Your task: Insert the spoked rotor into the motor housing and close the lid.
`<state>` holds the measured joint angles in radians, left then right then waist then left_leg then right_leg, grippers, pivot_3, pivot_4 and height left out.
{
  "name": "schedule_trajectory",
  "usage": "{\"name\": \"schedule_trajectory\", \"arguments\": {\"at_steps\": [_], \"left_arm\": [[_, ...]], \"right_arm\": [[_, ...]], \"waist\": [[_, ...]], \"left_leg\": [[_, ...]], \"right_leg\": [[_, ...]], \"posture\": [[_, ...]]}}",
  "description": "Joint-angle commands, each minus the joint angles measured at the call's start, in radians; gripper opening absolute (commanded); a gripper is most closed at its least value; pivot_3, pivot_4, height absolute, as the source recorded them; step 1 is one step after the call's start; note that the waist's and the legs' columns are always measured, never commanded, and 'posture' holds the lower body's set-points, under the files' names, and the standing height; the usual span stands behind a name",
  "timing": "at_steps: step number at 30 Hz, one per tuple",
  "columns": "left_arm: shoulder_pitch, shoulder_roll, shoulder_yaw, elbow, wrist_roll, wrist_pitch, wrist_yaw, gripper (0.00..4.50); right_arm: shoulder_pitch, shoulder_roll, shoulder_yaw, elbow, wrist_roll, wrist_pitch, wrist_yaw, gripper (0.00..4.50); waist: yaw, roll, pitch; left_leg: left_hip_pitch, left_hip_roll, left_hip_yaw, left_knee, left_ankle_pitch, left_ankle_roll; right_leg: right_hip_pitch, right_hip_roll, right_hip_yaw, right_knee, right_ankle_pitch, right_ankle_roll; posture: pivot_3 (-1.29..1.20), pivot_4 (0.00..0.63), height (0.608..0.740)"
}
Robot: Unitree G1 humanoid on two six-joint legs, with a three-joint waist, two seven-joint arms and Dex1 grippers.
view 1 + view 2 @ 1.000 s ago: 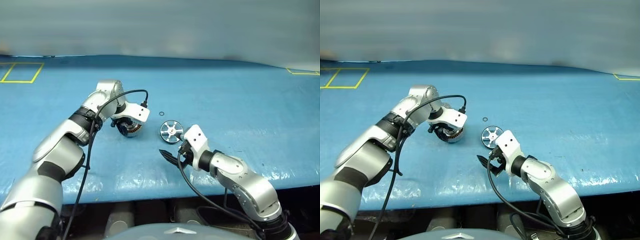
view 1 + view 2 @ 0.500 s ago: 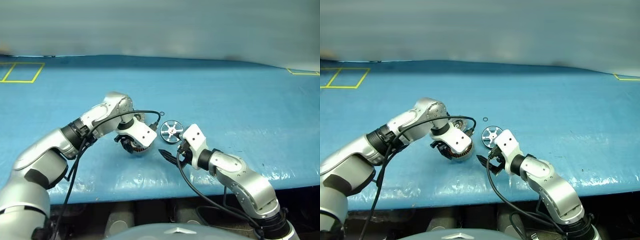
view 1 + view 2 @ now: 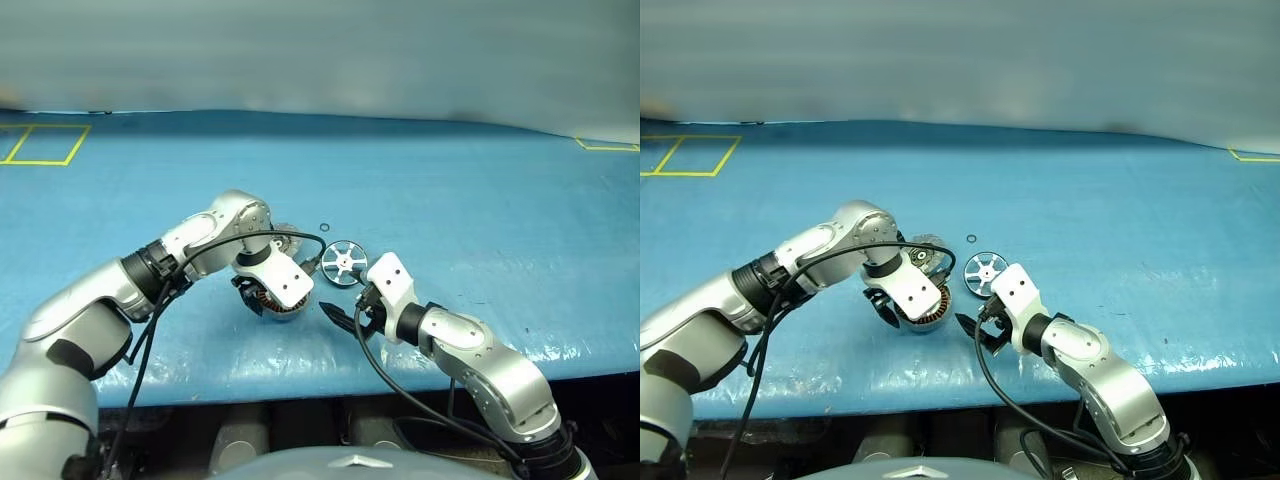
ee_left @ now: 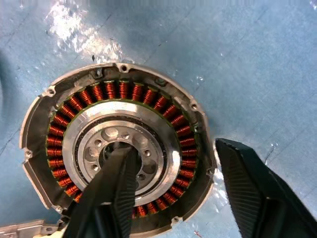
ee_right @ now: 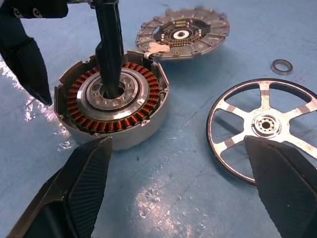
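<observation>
Nearest the robot, the right gripper (image 3: 335,312) hangs just above the blue plastic-covered table (image 3: 480,210), forearm stretched low and aimed forward and leftward at a shallow downward tilt. Its two black fingers stand wide apart and hold nothing; in the right wrist view they frame the parts ahead without touching any.

Taking the motor housing (image 5: 111,101) as landmark, a shallow round grey metal cup with a ring of copper-brown windings around a silver centre: it sits open face up on the table, just left of the right gripper's tips.

The left arm reaches in from the left with the elbow bent, and the wrist turns steeply down, so the left gripper (image 4: 176,173) points almost straight down onto the housing. Its fingers are spread: one black finger (image 5: 110,47) stands in the housing's central bore, the other (image 4: 252,188) lies outside the rim, apart from the wall, so the rim is straddled rather than pinched.

The spoked rotor (image 5: 265,126), a thin shiny silver wheel with six spokes and a small hub, lies flat to the right of the housing, a little farther off.

Beyond the housing, just behind its rim, the round grey lid (image 5: 183,33) lies inner face up, pale segments ringing a dark hub.

Beyond the rotor, slightly to its left, lies one small dark metal ring (image 5: 282,66).

One of each part; two grippers.
</observation>
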<state>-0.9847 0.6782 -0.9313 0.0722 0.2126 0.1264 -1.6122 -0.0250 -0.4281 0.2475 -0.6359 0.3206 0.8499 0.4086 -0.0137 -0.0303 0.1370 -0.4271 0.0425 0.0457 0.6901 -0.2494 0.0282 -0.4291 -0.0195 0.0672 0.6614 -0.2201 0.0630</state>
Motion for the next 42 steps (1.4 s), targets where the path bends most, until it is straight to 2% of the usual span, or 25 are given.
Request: {"name": "schedule_trajectory", "arguments": {"at_steps": [1,10,13,16,19,24,27,31,36,42], "left_arm": [[-0.014,-0.005,0.053,-0.076,-0.046,0.034,-0.002,4.48],[-0.06,0.025,0.152,-0.18,-0.145,0.125,-0.002,4.48],[-0.075,0.081,0.161,-0.197,-0.183,0.125,-0.002,4.48],[-0.063,0.121,0.23,-0.224,-0.25,0.161,-0.002,4.48],[-0.004,0.135,0.365,-0.262,-0.319,0.257,0.042,4.48],[0.208,0.096,0.664,-0.379,-0.439,0.477,0.309,4.48],[0.396,0.042,0.825,-0.487,-0.49,0.573,0.485,4.48],[0.726,-0.056,0.98,-0.661,-0.52,0.54,0.668,4.48],[1.026,-0.227,1.041,-0.788,-0.52,0.455,0.874,4.48],[1.271,-0.341,0.982,-0.782,-0.417,0.219,1.019,4.48]], "right_arm": [[-0.013,0.001,-0.015,-0.031,0.001,-0.023,0.001,4.5],[-0.028,-0.006,-0.022,-0.022,0.004,-0.02,0.013,4.5],[-0.036,-0.01,-0.023,-0.019,0.006,-0.016,0.018,4.5],[-0.043,-0.013,-0.03,-0.022,0.01,-0.014,0.021,4.5],[-0.05,-0.027,-0.054,-0.03,0.012,-0.016,0.027,4.5],[-0.105,-0.06,-0.096,-0.02,0.019,-0.013,0.054,4.5],[-0.167,-0.077,-0.1,0.016,0.01,-0.002,0.068,4.5],[-0.315,-0.077,-0.091,0.118,-0.005,0.03,0.072,4.5],[-0.505,-0.054,-0.044,0.307,-0.043,0.043,0.083,4.5],[-0.671,-0.005,0.057,0.588,-0.139,-0.035,0.114,4.5]], "waist": [[0.0,0.0,0.0],[-0.001,0.001,0.0],[-0.003,0.001,0.001],[-0.007,0.003,0.002],[-0.007,0.003,0.002],[-0.012,0.003,0.003],[-0.015,0.004,0.003],[-0.026,0.003,0.003],[-0.017,0.001,0.004],[-0.014,0.002,0.004]], "left_leg": [[0.0,0.0,0.0,0.0,0.0,0.0],[0.0,0.0,0.0,0.0,0.0,0.0],[0.0,0.001,0.0,0.0,0.0,0.0],[0.0,0.001,0.0,0.0,0.0,0.0],[0.0,0.001,0.0,0.0,0.0,0.0],[0.001,0.001,-0.001,0.0,0.0,0.0],[0.003,0.002,-0.002,0.0,0.0,0.0],[0.006,0.002,0.0,-0.001,0.0,0.0],[0.011,0.002,0.002,-0.004,0.0,0.0],[0.014,0.001,0.005,-0.006,0.0,-0.001]], "right_leg": [[0.0,0.0,0.0,0.0,0.0,0.0],[0.0,0.0,0.0,0.0,0.0,0.0],[0.0,0.001,0.0,0.0,0.0,0.0],[0.0,0.001,0.0,0.0,0.0,0.0],[0.0,0.001,0.0,0.0,0.0,0.0],[0.0,0.0,0.0,0.0,0.0,0.001],[0.001,0.0,0.0,0.001,0.0,0.001],[0.002,0.0,0.002,0.001,0.0,0.001],[0.005,-0.004,0.002,0.001,0.003,-0.004],[0.005,-0.005,0.003,-0.001,0.003,-0.005]], "posture": [[0.0,0.15,0.74],[0.0,0.15,0.74],[0.0,0.15,0.74],[0.0,0.15,0.74],[0.0,0.15,0.74],[0.0,0.15,0.74],[0.0,0.15,0.74],[0.0,0.15,0.74],[0.0,0.15,0.74],[0.0,0.15,0.74]]}}
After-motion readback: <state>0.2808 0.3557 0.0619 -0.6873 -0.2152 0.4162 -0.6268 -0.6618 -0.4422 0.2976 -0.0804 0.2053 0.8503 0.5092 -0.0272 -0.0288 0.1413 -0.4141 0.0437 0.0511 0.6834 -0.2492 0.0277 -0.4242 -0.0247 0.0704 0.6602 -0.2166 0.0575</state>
